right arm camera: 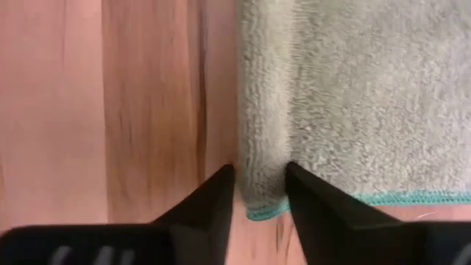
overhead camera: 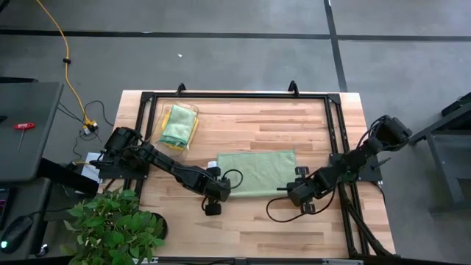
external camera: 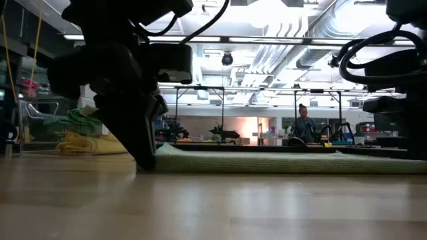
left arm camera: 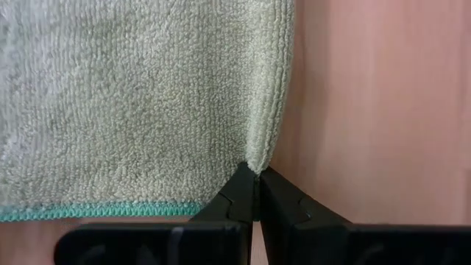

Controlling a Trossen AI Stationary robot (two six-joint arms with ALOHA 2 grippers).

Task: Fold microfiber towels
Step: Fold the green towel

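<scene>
Towels: a small stack of yellow and green ones (overhead camera: pixel 178 126) lies at the table's (overhead camera: pixel 243 221) far left, inside the dark frame (overhead camera: pixel 235 95), looking folded and squared off rather than loosely piled, though the high view is too coarse to be sure. To its right, at the middle of the table, one green towel (overhead camera: pixel 257 171) lies flat as a wide rectangle, apparently already doubled once.

The left gripper (left arm camera: pixel 256 193) sits at that towel's near left corner, fingers pressed tight together with the corner pinched between the tips. The right gripper (right arm camera: pixel 260 193) is at the near right corner, its fingers partly apart and straddling the edge; the cloth sits between them, but a firm grip does not show.

So, by my reading, this towel is mid-fold with another fold to come, and the stack looks already done.
</scene>
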